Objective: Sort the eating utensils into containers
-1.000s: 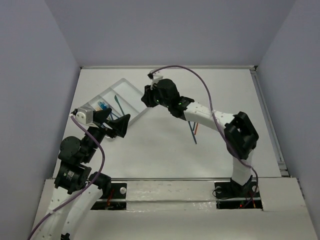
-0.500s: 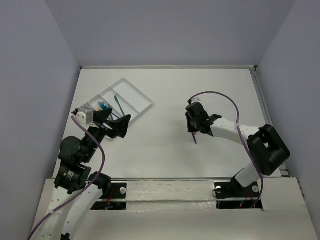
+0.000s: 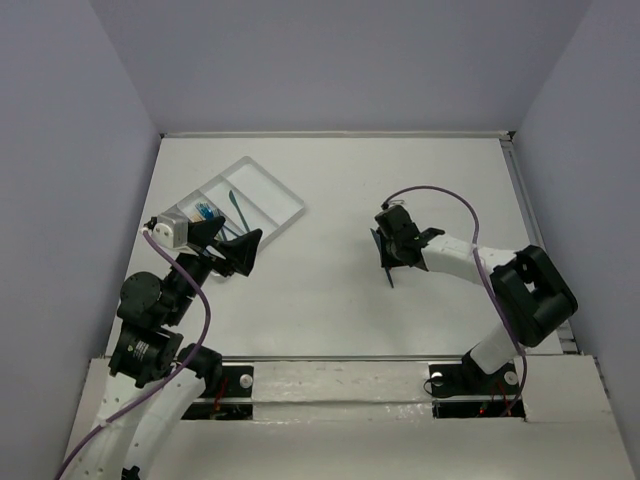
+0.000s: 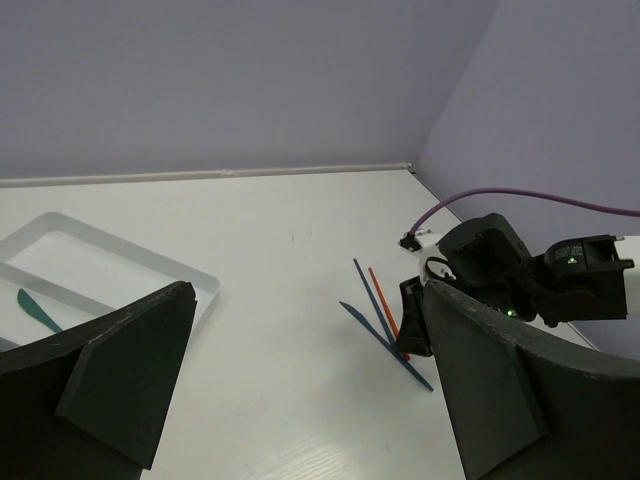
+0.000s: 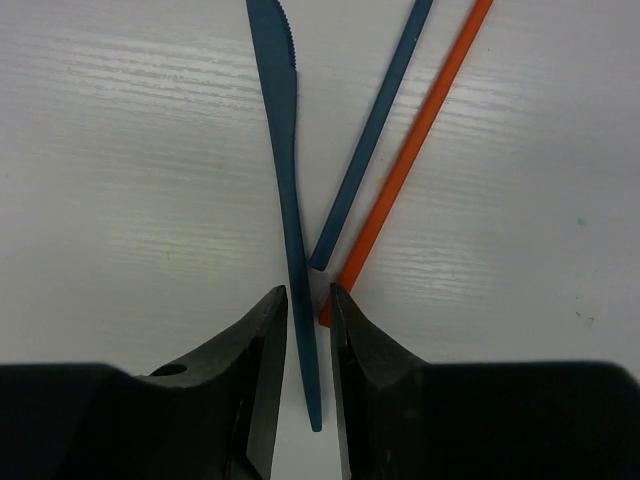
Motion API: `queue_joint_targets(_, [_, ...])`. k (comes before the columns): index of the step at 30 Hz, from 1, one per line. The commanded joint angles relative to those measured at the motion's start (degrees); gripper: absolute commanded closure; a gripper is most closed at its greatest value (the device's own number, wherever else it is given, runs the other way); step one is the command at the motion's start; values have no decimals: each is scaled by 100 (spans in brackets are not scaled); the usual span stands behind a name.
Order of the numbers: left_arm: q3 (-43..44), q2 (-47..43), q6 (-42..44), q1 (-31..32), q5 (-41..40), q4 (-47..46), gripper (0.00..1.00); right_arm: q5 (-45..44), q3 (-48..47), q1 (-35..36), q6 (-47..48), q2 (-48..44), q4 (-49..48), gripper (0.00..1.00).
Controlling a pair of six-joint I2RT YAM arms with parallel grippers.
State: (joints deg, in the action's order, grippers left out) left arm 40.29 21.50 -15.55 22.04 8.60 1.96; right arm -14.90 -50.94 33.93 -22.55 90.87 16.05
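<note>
Desk (image 3: pixel 330 170): white surface. It carries the tray and the loose utensils.
Tray (image 3: pixel 268 190): translucent and divided, set askew toward the far-left corner. A teal utensil (image 3: pixel 237 207) lies in one long compartment.
Left gripper (image 3: pixel 228 243): spread wide with nothing in it. It hangs over the tray's near side, well apart from the loose utensils.
Right gripper (image 5: pixel 307 295): low over the desk, right of centre. The jaws are parted only a sliver, one on each side of the knife's handle end. Slim gaps show on both sides, so no grasp is confirmed.
Blue knife (image 5: pixel 290 200): flat on the desk, handle end between the right jaws. The serrated blade points straight away from the gripper.
Blue handle (image 5: pixel 372 135): just beside the knife, its near tip close to the right jaw.
Orange handle (image 5: pixel 415 140): alongside the blue handle, its near tip close to the same jaw.
Governing relation: the knife's long axis runs along the gripper's line of reach, so the jaws close across its width. The right arm is the nearer one.
Risk, as judged: the right jaw may catch the two neighbouring tips on closing.
</note>
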Motion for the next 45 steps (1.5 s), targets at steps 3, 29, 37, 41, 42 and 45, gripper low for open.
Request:
queue_joint_targets(3, [154, 12, -18, -16, 72, -336, 1, 39, -171, 8, -101, 141, 91, 71])
queue_joint_targets(29, [163, -58, -1, -16, 45, -310, 1, 338, -408, 482, -224, 572, 100, 100])
queue_joint_targets(37, [172, -67, -1, -16, 45, -292, 1, 1093, -794, 729, -31, -7, -672, 100])
queue_joint_targets(41, [181, -58, 8, -16, 45, -292, 1, 1884, -1382, 782, 92, 228, -1402, 100])
queue_joint_targets(42, [181, -49, 8, -16, 45, -292, 1, 2137, -1836, 851, 145, 560, -1542, 100])
queue_joint_targets(45, [189, -49, 17, -16, 36, -284, 1, 2464, -2699, 913, 250, 1534, -1887, 100])
